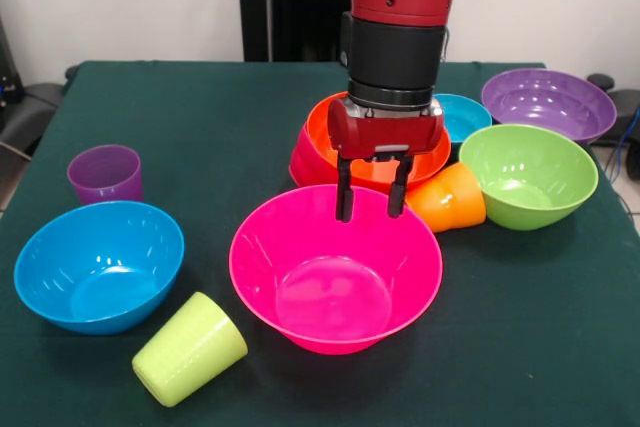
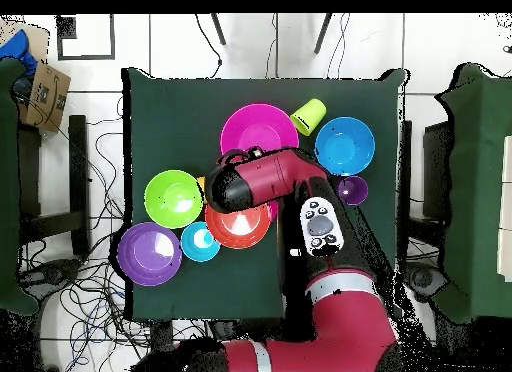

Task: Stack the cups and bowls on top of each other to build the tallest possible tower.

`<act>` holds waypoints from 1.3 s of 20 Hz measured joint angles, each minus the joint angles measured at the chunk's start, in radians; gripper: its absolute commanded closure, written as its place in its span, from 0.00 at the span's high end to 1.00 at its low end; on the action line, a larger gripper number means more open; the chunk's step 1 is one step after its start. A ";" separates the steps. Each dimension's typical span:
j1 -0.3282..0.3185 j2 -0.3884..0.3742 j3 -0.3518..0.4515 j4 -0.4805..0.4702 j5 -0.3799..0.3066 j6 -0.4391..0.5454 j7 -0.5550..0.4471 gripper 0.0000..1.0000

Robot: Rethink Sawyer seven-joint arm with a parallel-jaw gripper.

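My gripper (image 1: 370,209) is open and empty. Its fingertips hang at the far rim of the big pink bowl (image 1: 335,277), which stands upright at the front centre. Just behind it a wide orange bowl (image 1: 318,125) sits on a small red bowl (image 1: 299,162). An orange cup (image 1: 452,199) lies on its side beside the lime green bowl (image 1: 527,175). A lime green cup (image 1: 190,349) lies on its side at the front left. A purple cup (image 1: 105,173) stands upright at the left. In the overhead view the arm (image 2: 250,180) hides the gripper.
A blue bowl (image 1: 98,265) stands at the front left, a purple bowl (image 1: 548,102) at the far right, and a small light blue bowl (image 1: 464,115) beside it. The green table (image 1: 200,107) ends close to the outer bowls. Chairs and cables surround the table (image 2: 160,108).
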 measured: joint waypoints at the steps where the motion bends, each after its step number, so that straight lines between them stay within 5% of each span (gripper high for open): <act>1: 0.009 0.006 -0.011 0.000 0.004 -0.009 0.002 1.00; 26: 0.030 -0.063 -0.034 0.059 0.158 -0.050 0.006 1.00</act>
